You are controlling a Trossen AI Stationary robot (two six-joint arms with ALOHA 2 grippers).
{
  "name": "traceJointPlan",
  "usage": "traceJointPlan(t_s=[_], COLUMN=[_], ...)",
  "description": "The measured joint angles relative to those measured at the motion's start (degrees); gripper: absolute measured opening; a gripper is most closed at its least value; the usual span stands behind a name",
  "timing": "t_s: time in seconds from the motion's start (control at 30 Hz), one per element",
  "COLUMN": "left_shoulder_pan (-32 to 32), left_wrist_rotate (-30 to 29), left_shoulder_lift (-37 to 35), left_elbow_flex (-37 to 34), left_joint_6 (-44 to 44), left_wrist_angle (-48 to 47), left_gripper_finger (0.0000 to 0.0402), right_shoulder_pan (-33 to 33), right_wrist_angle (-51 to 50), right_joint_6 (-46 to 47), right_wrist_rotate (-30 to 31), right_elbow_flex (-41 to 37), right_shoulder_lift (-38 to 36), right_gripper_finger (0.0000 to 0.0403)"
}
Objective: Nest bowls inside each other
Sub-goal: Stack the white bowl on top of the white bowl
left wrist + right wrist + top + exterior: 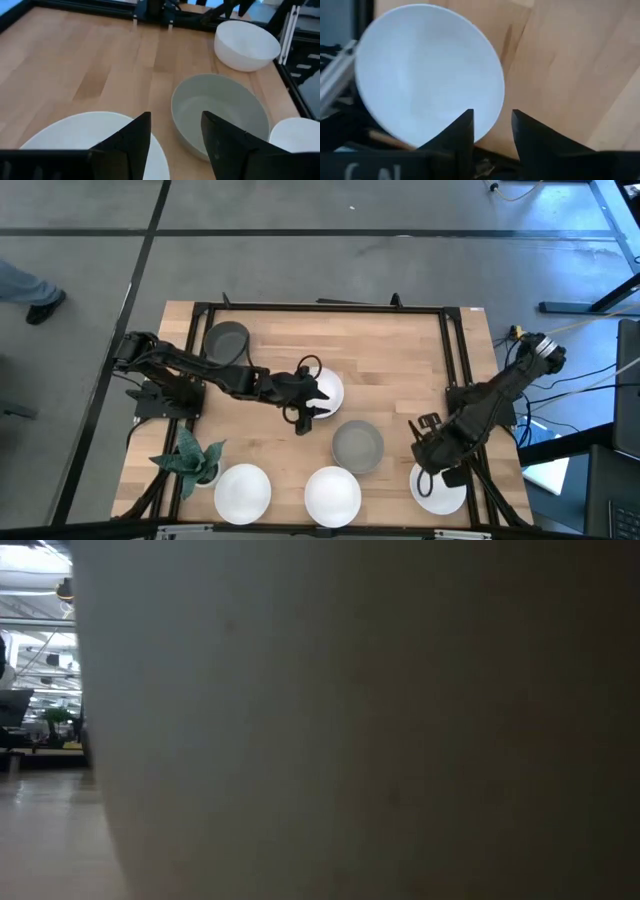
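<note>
My left gripper (312,408) (175,120) is open at the near-left rim of a white bowl (328,388) (80,137) at mid-table. A light grey bowl (357,445) (220,112) sits just nearer the front and to the right. My right gripper (425,432) (492,115) is open at a white bowl (440,490) (425,70) at the near right corner. Two more white bowls (243,492) (332,495) rest near the front edge. A dark grey bowl (226,340) stands far left. My left gripper is over the white bowl's rim (157,150); whether its fingers touch it, I cannot tell. My right gripper is over the white bowl's rim; I cannot tell whether its fingers touch it.
A green spiky plant (190,458) stands at the near left. A black frame (320,308) runs along the table's far and side edges. In the low view a pale bowl wall (350,720) close to the camera fills most of the picture. Bare wood (400,350) lies far right.
</note>
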Motion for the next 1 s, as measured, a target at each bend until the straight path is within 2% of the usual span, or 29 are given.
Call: traceJointPlan(t_s=[0.2, 0.4, 0.63, 0.8, 1.0], left_shoulder_pan=[-2.5, -5.4, -7.6, -8.5, -8.8], left_wrist_rotate=[-2.8, -6.3, -8.2, -9.6, -9.9], left_shoulder_lift=[0.0, 0.0, 0.0, 0.0, 0.0], left_elbow_flex=[0.0, 0.0, 0.0, 0.0, 0.0], left_joint_6=[-3.3, -5.5, -7.0, -7.2, -8.3], left_wrist_angle=[1.1, 1.4, 1.5, 1.5, 1.5], left_gripper_finger=[0.0169, 0.0168, 0.0167, 0.0167, 0.0167], right_shoulder_pan=[2.6, 4.8, 5.4, 5.4, 5.4], right_wrist_angle=[4.1, 5.8, 6.6, 12.8, 13.8], right_joint_6=[3.0, 5.6, 6.0, 6.0, 6.5], right_wrist_rotate=[3.2, 9.1, 9.4, 9.4, 8.9], right_elbow_flex=[0.0, 0.0, -0.2, -4.5, -8.2], right_shoulder_lift=[1.7, 1.8, 2.6, 2.7, 2.7], right_gripper_finger=[0.0133, 0.0133, 0.0133, 0.0133, 0.0133])
